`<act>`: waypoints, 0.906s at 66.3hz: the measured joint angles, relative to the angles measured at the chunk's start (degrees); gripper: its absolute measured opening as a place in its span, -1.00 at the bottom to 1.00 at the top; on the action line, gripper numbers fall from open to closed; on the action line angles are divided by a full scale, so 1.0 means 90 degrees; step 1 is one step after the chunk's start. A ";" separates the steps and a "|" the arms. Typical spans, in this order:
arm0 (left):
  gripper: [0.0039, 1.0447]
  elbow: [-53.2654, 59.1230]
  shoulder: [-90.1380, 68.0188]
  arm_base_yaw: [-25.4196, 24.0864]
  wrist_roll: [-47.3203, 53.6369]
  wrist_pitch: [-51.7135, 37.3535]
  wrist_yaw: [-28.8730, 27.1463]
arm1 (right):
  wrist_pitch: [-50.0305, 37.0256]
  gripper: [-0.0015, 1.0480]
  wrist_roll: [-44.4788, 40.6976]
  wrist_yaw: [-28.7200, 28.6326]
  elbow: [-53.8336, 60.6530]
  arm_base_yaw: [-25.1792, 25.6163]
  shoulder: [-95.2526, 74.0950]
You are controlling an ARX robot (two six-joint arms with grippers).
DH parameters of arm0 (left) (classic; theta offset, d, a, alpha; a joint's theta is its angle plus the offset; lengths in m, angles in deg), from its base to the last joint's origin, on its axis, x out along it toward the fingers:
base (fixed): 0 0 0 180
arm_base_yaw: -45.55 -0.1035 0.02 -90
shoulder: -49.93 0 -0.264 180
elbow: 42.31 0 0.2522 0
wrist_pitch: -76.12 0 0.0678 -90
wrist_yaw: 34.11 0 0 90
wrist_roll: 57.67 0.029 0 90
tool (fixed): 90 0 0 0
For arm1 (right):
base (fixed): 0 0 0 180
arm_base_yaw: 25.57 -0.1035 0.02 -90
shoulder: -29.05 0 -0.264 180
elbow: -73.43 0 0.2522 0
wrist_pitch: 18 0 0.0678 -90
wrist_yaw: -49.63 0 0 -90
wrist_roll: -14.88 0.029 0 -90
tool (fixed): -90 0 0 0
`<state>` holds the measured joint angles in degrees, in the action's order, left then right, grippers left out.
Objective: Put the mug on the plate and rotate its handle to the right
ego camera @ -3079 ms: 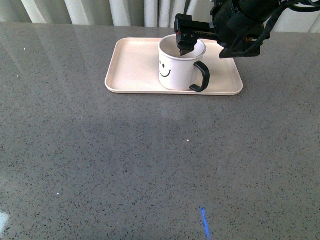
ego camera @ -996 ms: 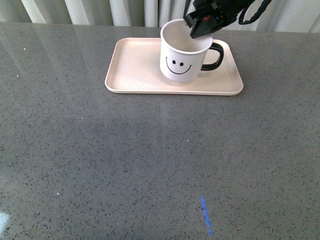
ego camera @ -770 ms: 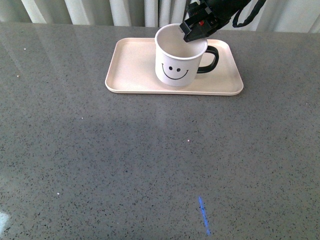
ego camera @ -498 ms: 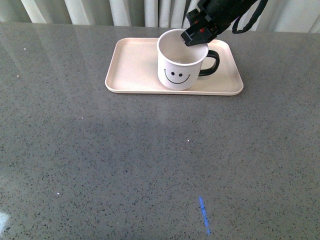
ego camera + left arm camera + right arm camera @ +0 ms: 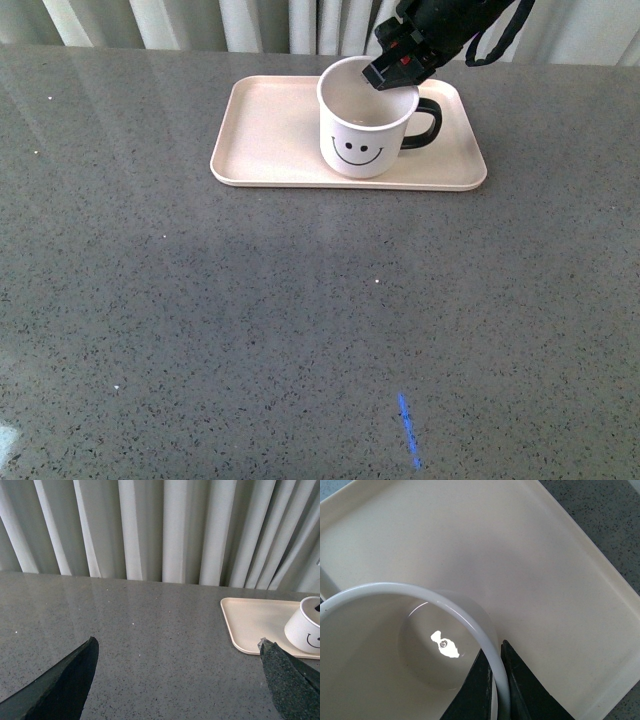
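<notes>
Front view shows the mug standing upright on the plate, right of the plate's centre and inside its rim. The smiley faces the camera. The handle projects toward the plate's right end, so the required heading appears reached or nearly so.

Right wrist view shows the right pincer clamped on the mug's rim: one finger is inside the wall and the other is outside, on the handle side. Whether the base rests fully on the plate cannot be confirmed from these views.

Left wrist view shows the left pincer with its fingers wide apart, holding nothing, low over the surface and well apart from the plate.

Judged step: final trim of the handle heading, then release.

1. Seat the base flat on the plate before any correction.
2. Turn the mug about its own vertical axis, without sliding it toward the plate's rim.
3. Stop when the handle lies parallel to the plate's long edge.
4. Part the fingers fully, then lift straight up, so the inner finger does not catch the rim and tip the mug.
</notes>
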<state>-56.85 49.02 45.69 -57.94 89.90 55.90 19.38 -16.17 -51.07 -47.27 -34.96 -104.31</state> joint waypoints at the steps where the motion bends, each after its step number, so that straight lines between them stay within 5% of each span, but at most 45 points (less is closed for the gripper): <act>1: 0.83 0.0000 0.0000 0.0000 -0.0002 0.0000 0.0000 | -0.0007 -0.97 -0.0005 0.0019 0.0005 0.0000 0.0000; 47: 0.83 0.0000 0.0000 0.0000 0.0000 0.0000 0.0000 | -0.0104 -0.96 -0.0019 0.0143 0.0078 0.0000 -0.0012; 60: 0.83 0.0000 0.0000 0.0000 -0.0002 0.0000 0.0000 | -0.0158 -0.48 -0.0039 0.0187 0.0087 -0.0002 -0.0012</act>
<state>-56.85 49.02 45.69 -57.96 89.90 55.90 17.96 -16.52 -49.39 -46.48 -34.98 -104.42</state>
